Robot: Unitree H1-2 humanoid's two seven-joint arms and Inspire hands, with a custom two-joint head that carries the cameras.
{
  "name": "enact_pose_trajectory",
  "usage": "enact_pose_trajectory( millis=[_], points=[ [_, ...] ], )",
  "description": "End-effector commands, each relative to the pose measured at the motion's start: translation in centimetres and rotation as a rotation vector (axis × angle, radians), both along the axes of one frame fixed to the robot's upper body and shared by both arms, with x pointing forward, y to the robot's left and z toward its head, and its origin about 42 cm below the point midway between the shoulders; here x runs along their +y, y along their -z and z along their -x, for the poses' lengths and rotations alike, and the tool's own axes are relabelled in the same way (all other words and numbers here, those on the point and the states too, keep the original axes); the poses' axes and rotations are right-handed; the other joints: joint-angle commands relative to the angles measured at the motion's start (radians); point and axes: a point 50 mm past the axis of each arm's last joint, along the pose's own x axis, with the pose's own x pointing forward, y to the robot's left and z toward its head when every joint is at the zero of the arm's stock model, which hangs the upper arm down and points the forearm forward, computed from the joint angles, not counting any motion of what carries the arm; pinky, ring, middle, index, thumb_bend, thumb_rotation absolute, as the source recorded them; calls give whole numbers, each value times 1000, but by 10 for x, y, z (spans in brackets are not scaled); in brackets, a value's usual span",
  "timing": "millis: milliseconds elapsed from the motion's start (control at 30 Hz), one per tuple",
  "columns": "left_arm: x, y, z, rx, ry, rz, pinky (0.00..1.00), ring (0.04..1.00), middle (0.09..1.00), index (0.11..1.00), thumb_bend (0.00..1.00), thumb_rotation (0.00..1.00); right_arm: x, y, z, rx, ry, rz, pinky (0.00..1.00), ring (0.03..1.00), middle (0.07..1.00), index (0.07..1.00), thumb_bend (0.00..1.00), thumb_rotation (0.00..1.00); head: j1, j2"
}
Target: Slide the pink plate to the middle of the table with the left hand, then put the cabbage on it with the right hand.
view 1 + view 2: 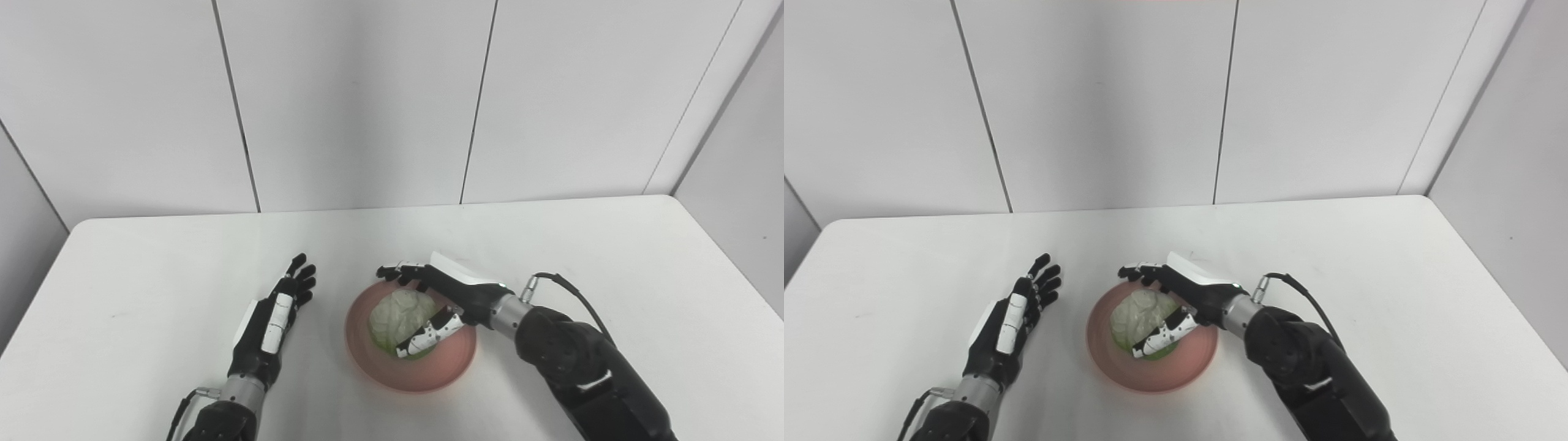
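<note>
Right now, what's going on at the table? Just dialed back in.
The pink plate sits near the middle of the table with the cabbage already on it. The right hand is around the cabbage, fingers behind it and thumb across its front; whether it has let go can't be told. The left hand lies open on the table to the plate's left, clear of it and holding nothing.
</note>
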Motion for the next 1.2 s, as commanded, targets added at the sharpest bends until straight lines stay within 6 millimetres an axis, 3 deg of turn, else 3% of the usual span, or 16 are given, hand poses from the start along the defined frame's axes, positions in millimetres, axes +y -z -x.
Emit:
enact_pose_trajectory(
  millis=[0,67,267,433,533,567,633,767,1067,1167],
  points=[
    [-11,27,18,147,67,-34,922,934,933,931,881,1000,-7,-27,-1,-129,6,-72,752,851,893,903,1000,450,1,0],
    [-11,28,18,140,70,-36,925,936,935,935,884,1000,-13,-32,-2,-160,23,-85,783,875,919,938,1000,548,2,-2],
    [-9,28,18,143,68,-35,947,943,939,938,888,1000,-26,-40,-3,-196,87,-126,810,900,948,985,1000,649,2,-8],
    [-8,28,19,134,66,-38,948,941,940,940,897,1000,-39,-35,-5,-174,123,-239,856,965,997,1000,1000,678,1,-18],
    [-7,28,18,125,59,-46,945,936,936,936,895,1000,-46,-28,-2,-169,185,-225,882,990,1000,1000,998,832,1,-23],
    [-7,28,18,122,54,-47,939,931,931,930,891,1000,-48,-26,-1,-169,202,-219,887,990,1000,1000,964,931,1,-26],
    [-7,28,19,106,44,-51,925,923,927,923,876,1000,-52,-17,4,-156,241,-256,890,995,1000,1000,882,989,3,-30],
    [-6,30,19,65,25,-58,926,923,936,931,842,1000,-56,7,14,-131,308,-446,934,1000,1000,1000,809,1000,5,-40],
    [1,26,27,-26,-7,-100,991,999,1000,1000,844,1000,-61,47,20,-105,386,-744,1000,1000,1000,1000,806,1000,10,-55],
    [1,26,30,-22,-19,-100,1000,1000,1000,1000,861,1000,-60,53,22,-53,377,-810,1000,1000,1000,1000,675,1000,16,-62]
  ],
)
